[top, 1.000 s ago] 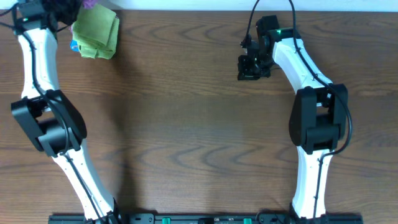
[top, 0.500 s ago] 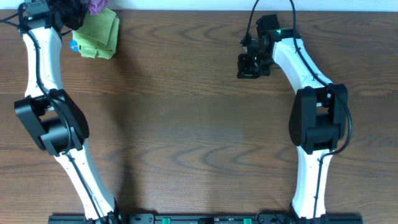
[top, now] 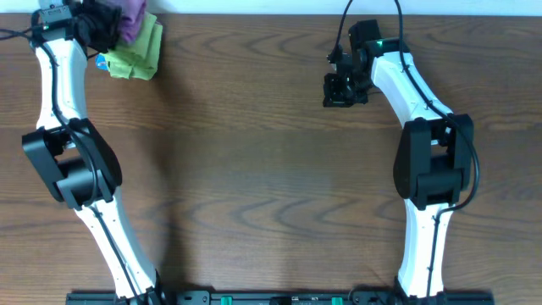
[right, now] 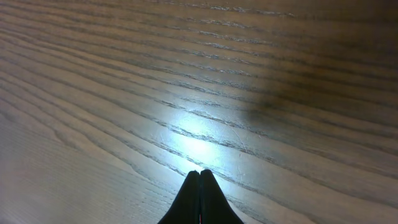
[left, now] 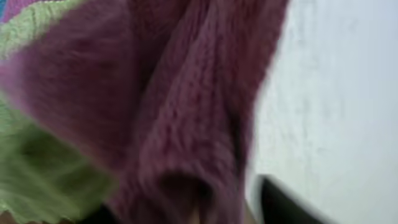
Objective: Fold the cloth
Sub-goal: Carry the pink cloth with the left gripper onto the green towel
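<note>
A purple cloth (top: 131,20) hangs bunched at the table's far left corner, partly over a folded green cloth (top: 141,51). My left gripper (top: 103,25) is right beside it. In the left wrist view the purple cloth (left: 168,93) fills most of the blurred frame. The green cloth (left: 37,168) lies to its left. My left gripper (left: 193,211) has its jaws apart, with the purple cloth lying between them; one black fingertip (left: 286,202) shows at the lower right. My right gripper (top: 340,90) hovers shut and empty over bare wood at the far right (right: 200,174).
A small blue item (top: 102,61) peeks out under the green cloth. The brown wooden table (top: 254,169) stretches between the two arms. A white wall (left: 342,93) lies just past the table's far edge.
The left gripper has shifted right and slightly nearer, and the purple cloth now shows lower, over the green cloth. Its jaws have opened. The right arm is still.
</note>
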Motion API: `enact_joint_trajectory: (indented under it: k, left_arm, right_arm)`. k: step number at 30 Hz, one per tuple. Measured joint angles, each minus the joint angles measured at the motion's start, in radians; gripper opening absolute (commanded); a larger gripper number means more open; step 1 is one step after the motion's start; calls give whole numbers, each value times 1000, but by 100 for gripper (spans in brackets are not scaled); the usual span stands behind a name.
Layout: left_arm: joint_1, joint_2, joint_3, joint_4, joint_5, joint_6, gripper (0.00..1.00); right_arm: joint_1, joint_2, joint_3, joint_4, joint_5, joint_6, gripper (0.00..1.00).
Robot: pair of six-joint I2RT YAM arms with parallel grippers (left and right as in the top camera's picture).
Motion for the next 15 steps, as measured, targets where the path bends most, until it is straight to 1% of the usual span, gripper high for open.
enact_joint_trajectory:
  k: [2,11,15]
  left_arm:
    - [0,3,-6,1,-4,-6,95]
    - [22,3,-6,4,-3,-6,95]
    - [40,3,-6,-19,0,-7,95]
  right_arm:
    - [0,0,0,-2,0,0,2]
    - [0,0,0,-5,0,0,2]
    - [0,0,0,-5,0,0,1]
